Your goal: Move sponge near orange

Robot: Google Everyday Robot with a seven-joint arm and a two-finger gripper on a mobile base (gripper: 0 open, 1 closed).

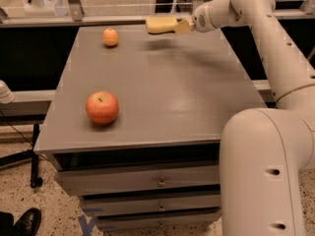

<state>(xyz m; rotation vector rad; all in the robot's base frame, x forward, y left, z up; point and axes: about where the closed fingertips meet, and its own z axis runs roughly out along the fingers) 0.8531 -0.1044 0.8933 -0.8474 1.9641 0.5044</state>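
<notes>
Pinching the sponge's [160,24] right end, the gripper [182,26] holds it just above the table's [162,97] far edge; the orange [110,37] sits near, leftward in view; an apple [102,107] rests well apart, front-left.

1. Red-orange apple [102,107] sits alone on the grey table [172,97], close to the front-left corner, stem dimple up.
2. Under the front edge, stacked drawers [147,181], each with a small centred pull.
3. Beyond the far edge, a pale rail [59,20] runs across.
4. Down on the speckled floor [54,200], a black shoe [27,221] pokes in bottom left.
5. Gripper [183,26] hangs over the far edge, right of centre.
</notes>
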